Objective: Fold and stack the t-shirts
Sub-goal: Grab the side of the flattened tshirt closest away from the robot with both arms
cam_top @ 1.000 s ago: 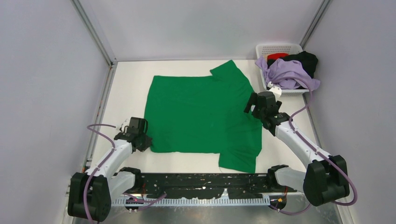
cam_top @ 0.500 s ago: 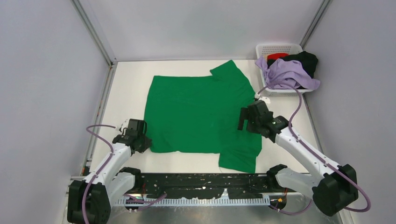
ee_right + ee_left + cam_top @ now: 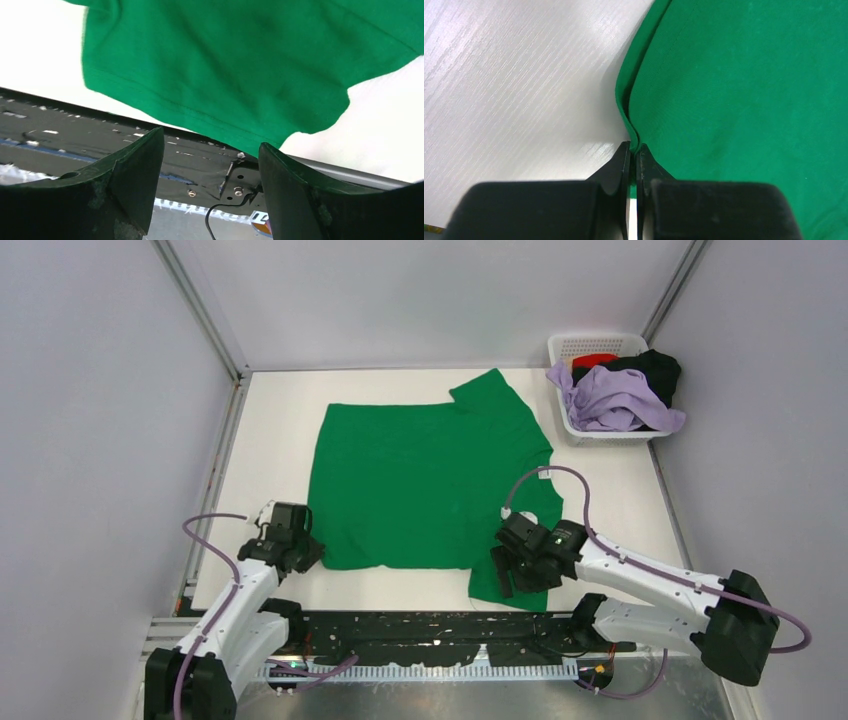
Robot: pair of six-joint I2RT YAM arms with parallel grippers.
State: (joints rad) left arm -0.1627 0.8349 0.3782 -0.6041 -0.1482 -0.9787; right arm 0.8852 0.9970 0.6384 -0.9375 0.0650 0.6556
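Note:
A bright green t-shirt (image 3: 430,485) lies spread flat on the white table, one sleeve at the far right, one at the near right. My left gripper (image 3: 300,552) is shut on the shirt's near-left hem corner; in the left wrist view the fingertips (image 3: 634,150) pinch the green hem (image 3: 626,107). My right gripper (image 3: 512,578) is open and empty over the near-right sleeve (image 3: 515,585). In the right wrist view the sleeve (image 3: 240,65) lies beyond the spread fingers (image 3: 135,170). Lavender (image 3: 615,400), black (image 3: 655,370) and red (image 3: 596,361) shirts are piled at the far right.
A white slotted basket (image 3: 590,345) holds the piled shirts at the far right corner. A black perforated rail (image 3: 430,635) runs along the table's near edge, under the green sleeve's hem. Grey walls enclose the table on three sides.
My right arm has swung from the far-right sleeve down toward me to the near-right sleeve. My left gripper has stayed shut on the hem corner, shifting slightly.

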